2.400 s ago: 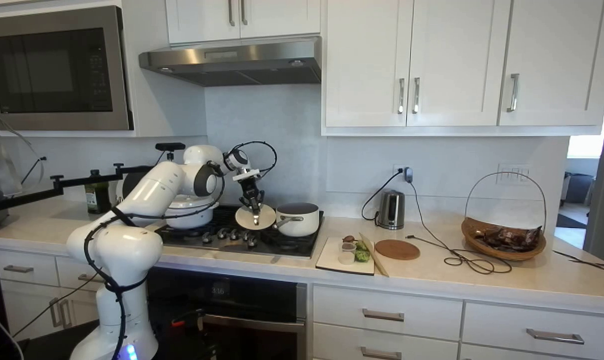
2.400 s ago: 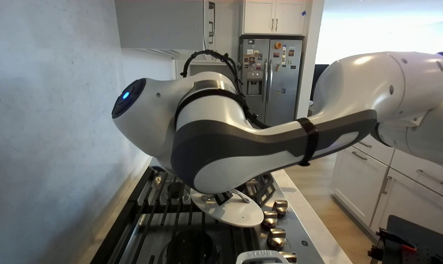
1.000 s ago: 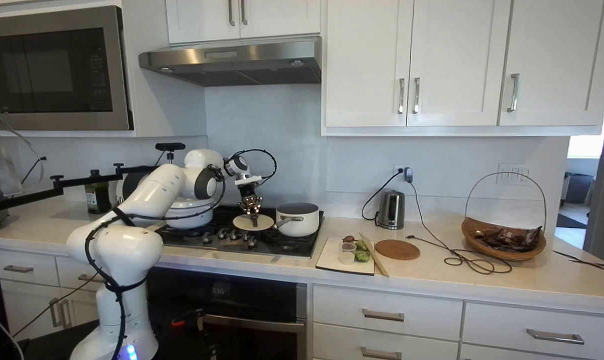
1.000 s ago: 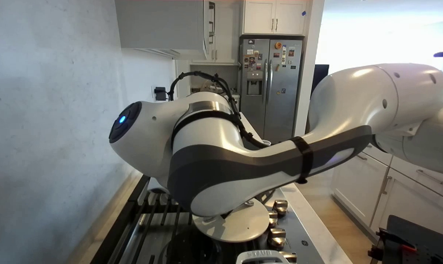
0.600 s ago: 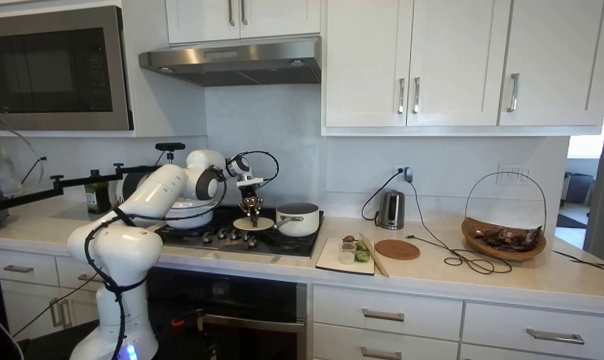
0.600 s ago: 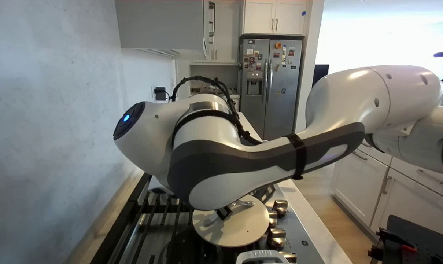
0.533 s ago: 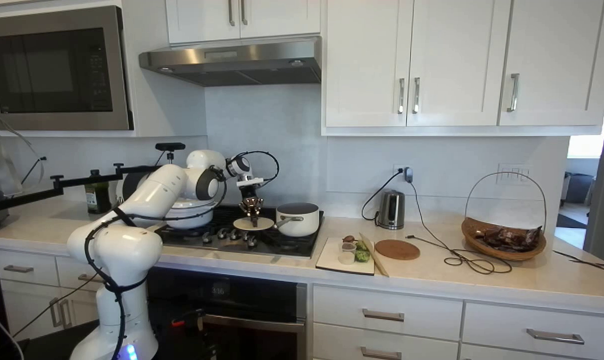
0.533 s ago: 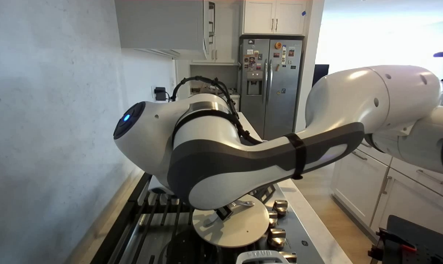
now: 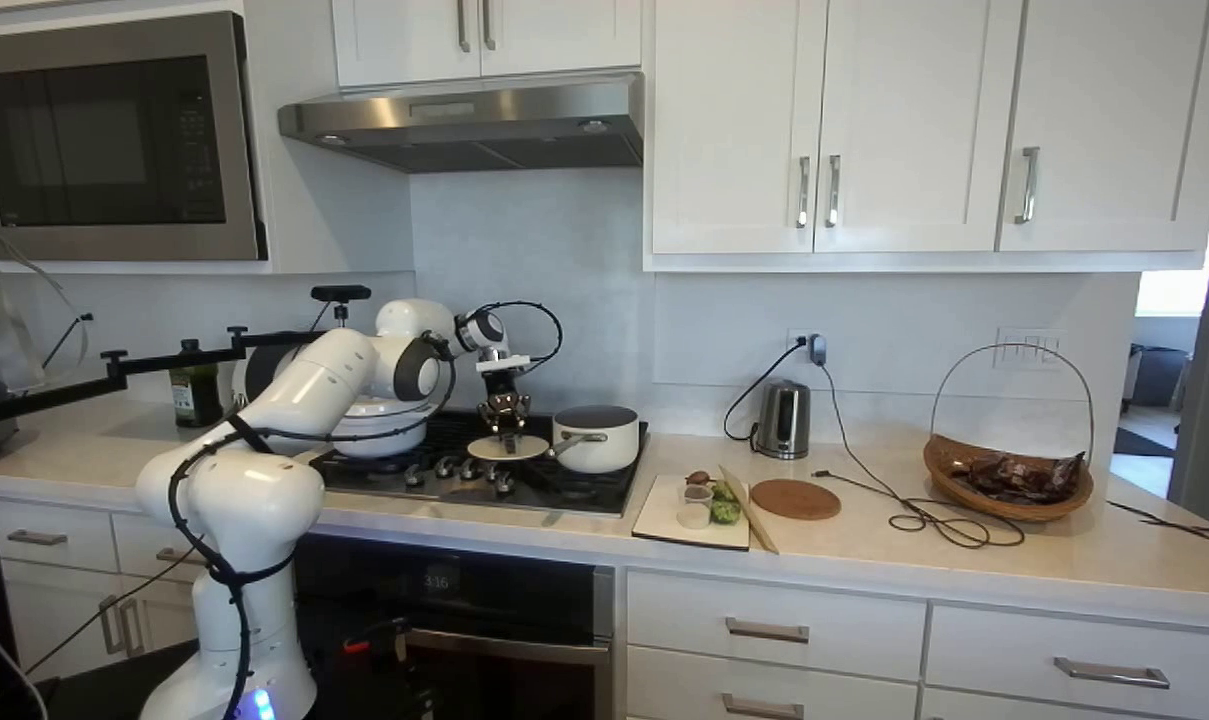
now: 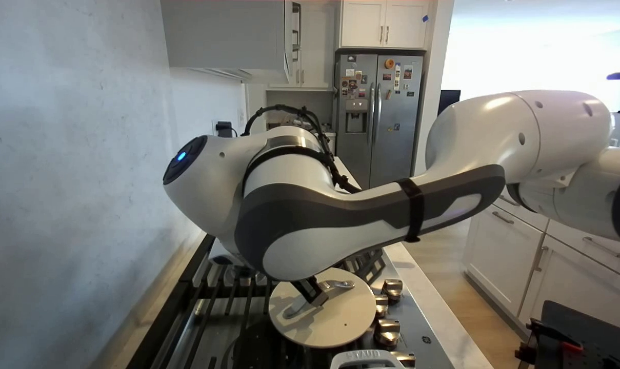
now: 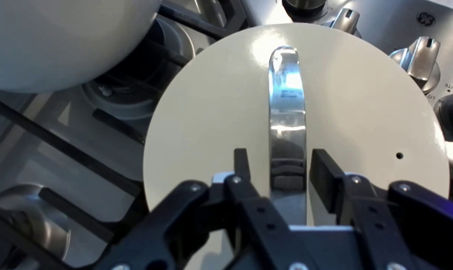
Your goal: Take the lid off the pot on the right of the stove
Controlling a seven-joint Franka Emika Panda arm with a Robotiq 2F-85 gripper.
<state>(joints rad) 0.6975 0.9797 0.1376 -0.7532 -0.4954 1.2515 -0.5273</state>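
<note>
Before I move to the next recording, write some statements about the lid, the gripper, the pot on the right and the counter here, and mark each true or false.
1. The lid lies flat on the stove. True.
2. The gripper is shut on the lid's handle. False: the gripper is open, with its fingers on either side of the handle.
3. The pot on the right of the stove is covered. False: that pot is uncovered, its dark inside showing in an exterior view.
4. A kettle stands on the counter. True.
5. The handled basket is on the stove. False: the basket is on the counter.
</note>
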